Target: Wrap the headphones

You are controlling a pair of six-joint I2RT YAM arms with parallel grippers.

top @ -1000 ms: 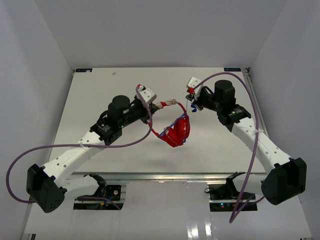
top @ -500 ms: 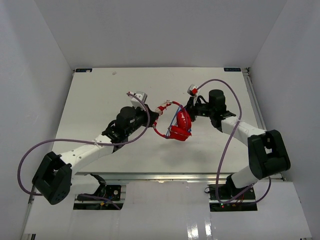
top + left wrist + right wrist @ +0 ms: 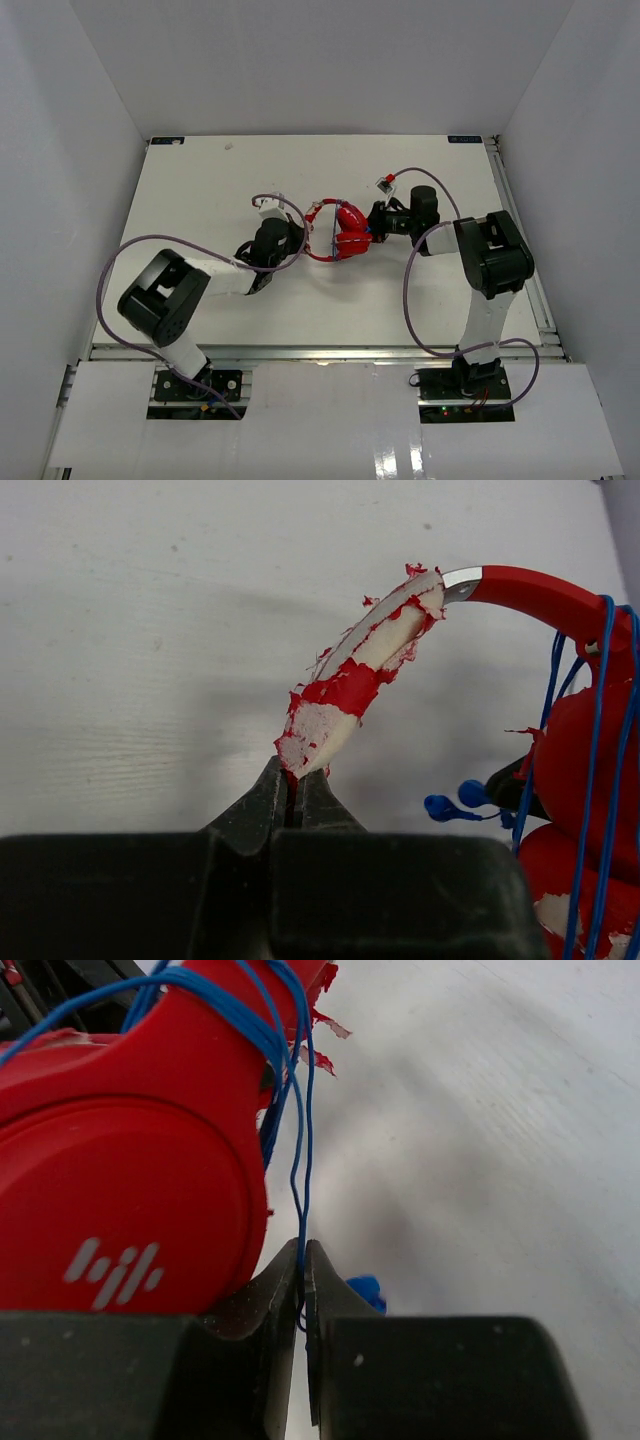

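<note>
Gripping by both arms is noted at mid-table; the headphones are held between the two grippers, and contact with the table cannot be told; the left arm is folded sharply at the elbow near its base, its forearm laid low toward the centre; the left gripper is clamped tight on the middle of the peeling red-and-white headband; the right arm is raised from its base and bent leftward at the elbow; the right gripper is pinched on a strand of the thin blue cable, just beside an earcup; several cable turns are seen across the earcups; the small blue plug is seen near them.
</note>
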